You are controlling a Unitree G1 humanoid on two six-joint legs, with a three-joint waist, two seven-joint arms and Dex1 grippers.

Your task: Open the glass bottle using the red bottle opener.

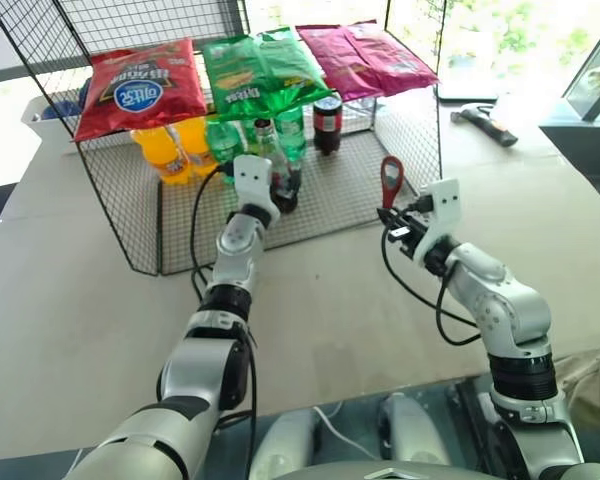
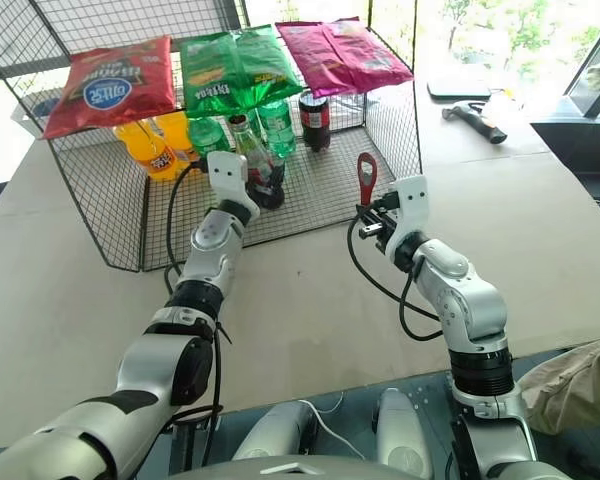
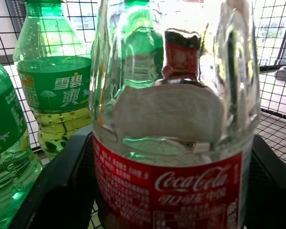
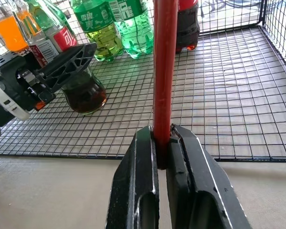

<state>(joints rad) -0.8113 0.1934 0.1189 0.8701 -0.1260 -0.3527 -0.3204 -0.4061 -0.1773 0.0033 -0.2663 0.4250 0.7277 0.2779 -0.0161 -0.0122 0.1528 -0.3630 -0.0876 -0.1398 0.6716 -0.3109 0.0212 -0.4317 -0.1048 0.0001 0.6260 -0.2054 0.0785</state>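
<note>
Right claw point(image 4: 163, 143) clamped on red bottle opener point(image 1: 391, 180); left claw point(image 1: 280, 185) open around glass bottle point(image 3: 174, 119).

Glass bottle point(image 2: 248, 150) upright in wire rack; red bottle opener point(image 2: 365, 178) upright.

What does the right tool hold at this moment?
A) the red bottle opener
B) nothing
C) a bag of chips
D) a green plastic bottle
A: the right tool is shut on the handle of the red bottle opener, which stands upright in front of the wire rack.
</note>
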